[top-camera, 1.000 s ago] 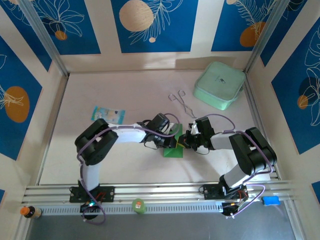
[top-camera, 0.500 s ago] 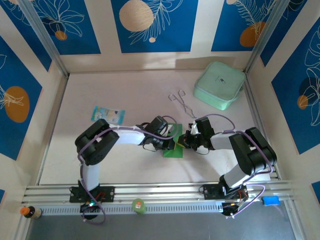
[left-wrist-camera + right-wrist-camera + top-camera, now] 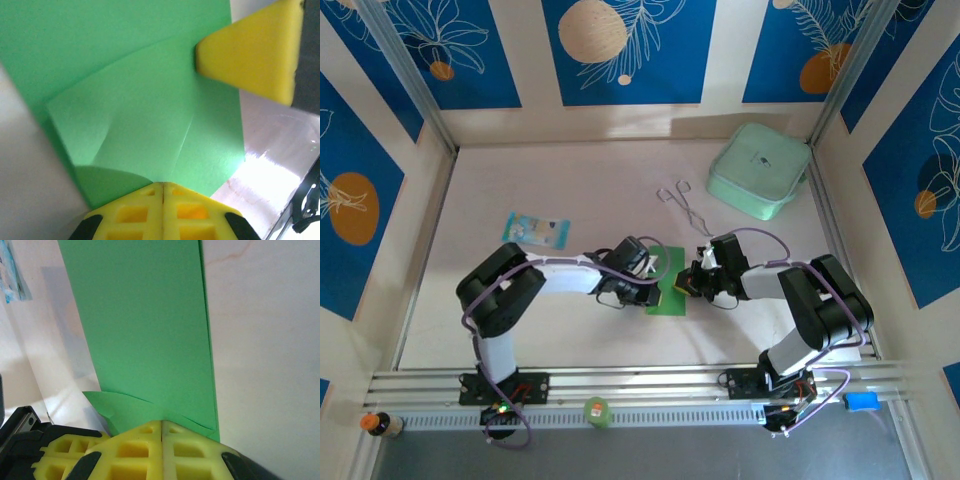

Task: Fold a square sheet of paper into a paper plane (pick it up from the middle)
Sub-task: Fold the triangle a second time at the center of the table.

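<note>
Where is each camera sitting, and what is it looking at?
Top: up high behind the arms, looking down at the table; both arms show.
Left wrist: on the left arm, looking close at the paper; the left hand shows, shut.
Right wrist: on the right arm, looking along the paper; the right hand shows, shut.
Shared: all three see the paper; the left wrist view catches a finger of the right hand.

Looking down from high above the square sheet of paper (image 3: 670,298); very near it from left and right wrists, facing each other; shared everywhere.
</note>
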